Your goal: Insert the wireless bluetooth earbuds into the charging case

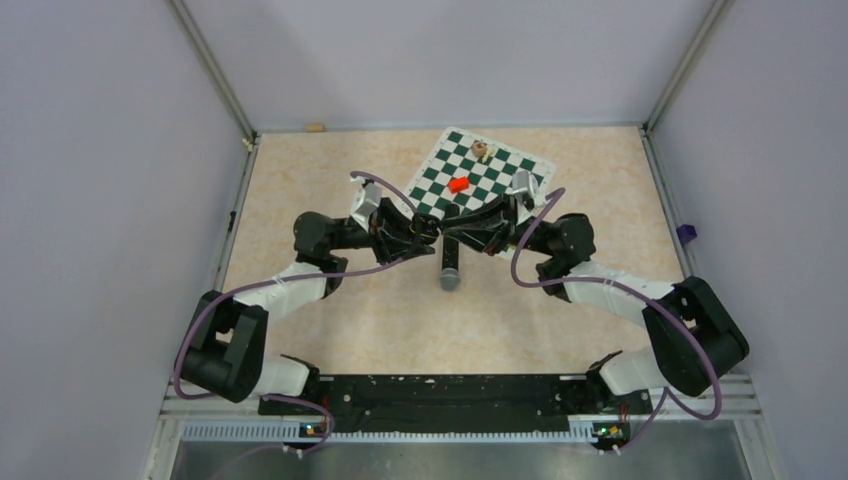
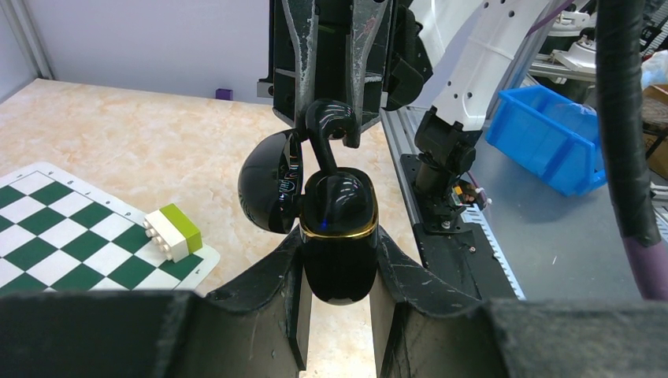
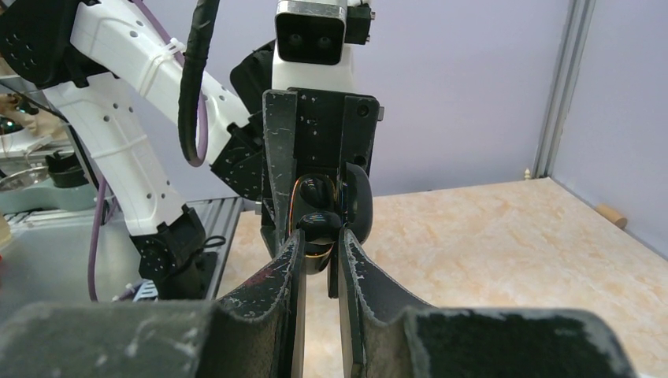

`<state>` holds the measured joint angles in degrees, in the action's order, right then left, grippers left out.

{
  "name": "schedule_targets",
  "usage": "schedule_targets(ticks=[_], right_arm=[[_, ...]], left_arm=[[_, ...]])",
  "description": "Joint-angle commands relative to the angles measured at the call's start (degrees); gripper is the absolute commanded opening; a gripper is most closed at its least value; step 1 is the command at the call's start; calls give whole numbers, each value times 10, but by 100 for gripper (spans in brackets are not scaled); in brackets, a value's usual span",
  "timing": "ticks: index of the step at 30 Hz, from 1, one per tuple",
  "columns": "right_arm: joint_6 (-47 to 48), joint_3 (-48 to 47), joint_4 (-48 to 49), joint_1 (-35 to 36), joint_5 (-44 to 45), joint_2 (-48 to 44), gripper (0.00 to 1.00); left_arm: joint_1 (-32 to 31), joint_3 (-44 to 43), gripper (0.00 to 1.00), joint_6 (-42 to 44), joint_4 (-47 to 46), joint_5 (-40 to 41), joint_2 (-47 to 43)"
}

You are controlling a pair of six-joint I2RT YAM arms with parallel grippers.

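My left gripper [image 2: 339, 238] is shut on the charging case [image 2: 339, 260], a glossy black shell with a gold rim. Its lid [image 2: 268, 185] hangs open to the left. Right above it, a black earbud [image 2: 321, 153] points its stem down into the case mouth. My right gripper [image 3: 319, 236] is shut on that earbud [image 3: 318, 223], with the case [image 3: 313, 191] just beyond the fingertips. In the top view both grippers meet over the table's middle, left [image 1: 425, 228] and right [image 1: 452, 230]. No other earbuds show.
A green-and-white chessboard mat [image 1: 500, 165] lies behind the grippers with a red piece [image 1: 459, 184] and a small brown piece [image 1: 481, 150] on it. A yellow-green and white block [image 2: 173, 231] sits on its corner. A microphone [image 1: 450, 270] lies just in front of the grippers.
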<state>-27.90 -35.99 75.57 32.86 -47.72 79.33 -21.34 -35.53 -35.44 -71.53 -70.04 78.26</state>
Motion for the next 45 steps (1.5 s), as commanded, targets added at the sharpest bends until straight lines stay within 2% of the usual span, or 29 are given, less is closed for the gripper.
schedule_targets(ticks=[1,7,19,26,29,36,45], right_arm=[[28,-9,-38,17,-24,9,4],[29,-12,-43,16,-29,7,18],[23,-16,-40,16,-38,3,35],[25,-26,-47,15,-57,-9,39],[46,-36,-82,-2,-63,-25,39],[117,-67,-224,-21,-8,-49,39],[118,-76,-234,-6,-11,-39,39]], left_arm=[[-3,-5,0,9,-31,10,-22],[-3,-5,0,8,-31,10,-22],[-3,-7,0,6,-32,9,-22],[-3,-7,0,4,-32,8,-23],[-3,-8,0,3,-31,8,-23],[-3,-9,0,2,-30,9,-23],[-3,-9,0,3,-28,8,-26]])
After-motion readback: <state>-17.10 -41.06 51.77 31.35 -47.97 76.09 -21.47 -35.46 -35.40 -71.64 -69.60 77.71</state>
